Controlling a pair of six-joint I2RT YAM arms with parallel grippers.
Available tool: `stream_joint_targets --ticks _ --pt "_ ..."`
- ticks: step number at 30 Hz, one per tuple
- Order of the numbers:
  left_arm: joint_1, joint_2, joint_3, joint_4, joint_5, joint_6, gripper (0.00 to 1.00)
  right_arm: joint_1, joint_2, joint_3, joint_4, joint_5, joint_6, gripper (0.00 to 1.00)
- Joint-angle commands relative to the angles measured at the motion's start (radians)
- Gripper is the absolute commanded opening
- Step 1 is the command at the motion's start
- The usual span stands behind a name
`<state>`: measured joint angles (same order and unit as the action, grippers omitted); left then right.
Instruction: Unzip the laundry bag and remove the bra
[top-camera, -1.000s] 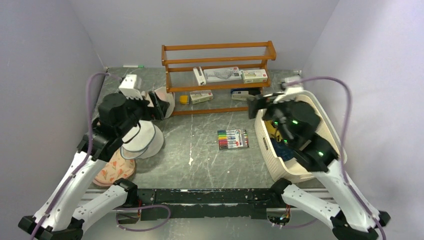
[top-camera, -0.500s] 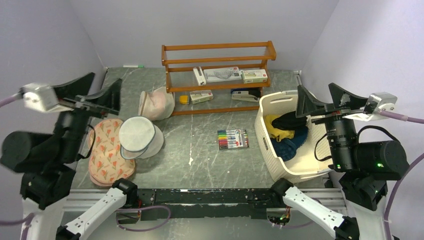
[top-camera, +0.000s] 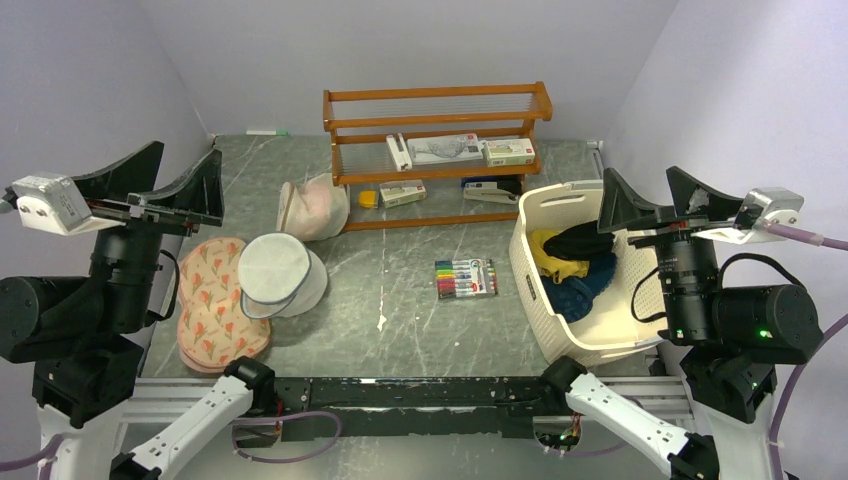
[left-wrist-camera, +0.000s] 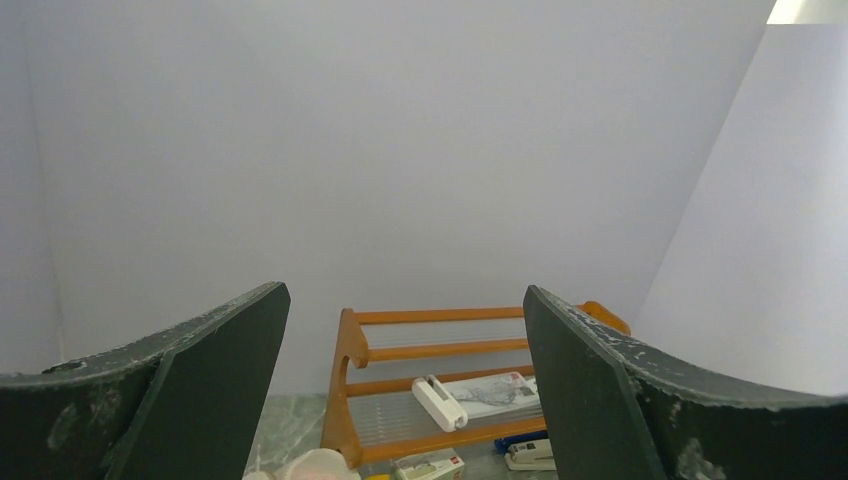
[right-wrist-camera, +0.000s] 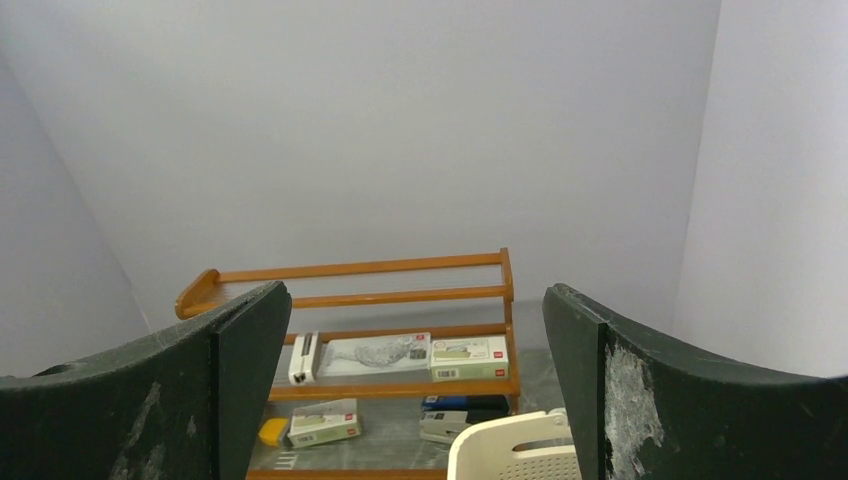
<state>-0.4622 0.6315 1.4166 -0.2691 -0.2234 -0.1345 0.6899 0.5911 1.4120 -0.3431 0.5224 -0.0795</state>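
The laundry bag (top-camera: 280, 272), a round white mesh pouch with a grey-blue rim, lies on the table at the left and leans on a floral pad. The bra (top-camera: 548, 252), mustard-yellow with black parts, lies in the cream basket (top-camera: 545, 330) at the right. My left gripper (top-camera: 180, 190) is raised high at the far left, open and empty. It is also open in the left wrist view (left-wrist-camera: 402, 295). My right gripper (top-camera: 650, 205) is raised above the basket's right side, open and empty. It is also open in the right wrist view (right-wrist-camera: 415, 292).
A wooden shelf (top-camera: 435, 150) with boxes stands at the back. A pinkish mesh pouch (top-camera: 315, 205) sits by its left end. A floral pad (top-camera: 205, 310) lies at the left front. A marker pack (top-camera: 465, 278) lies mid-table. Dark teal cloth (top-camera: 578, 292) lies in the basket.
Both arms have lifted from well above the pinkish pouch and the basket's back left, and have swung out to the sides. Both grippers now face the back wall. The objects have not moved.
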Motion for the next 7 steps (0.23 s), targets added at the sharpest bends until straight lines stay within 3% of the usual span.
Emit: stream_joint_targets --ticks 1,7 --pt "-0.003 0.002 -0.008 -0.013 -0.019 -0.001 0.99 -0.004 -0.012 0.000 0.001 0.016 0.005 1.00" --pt "-0.004 0.007 -0.007 -0.022 -0.013 -0.010 0.99 -0.004 -0.026 -0.010 -0.003 0.015 0.021 1.00"
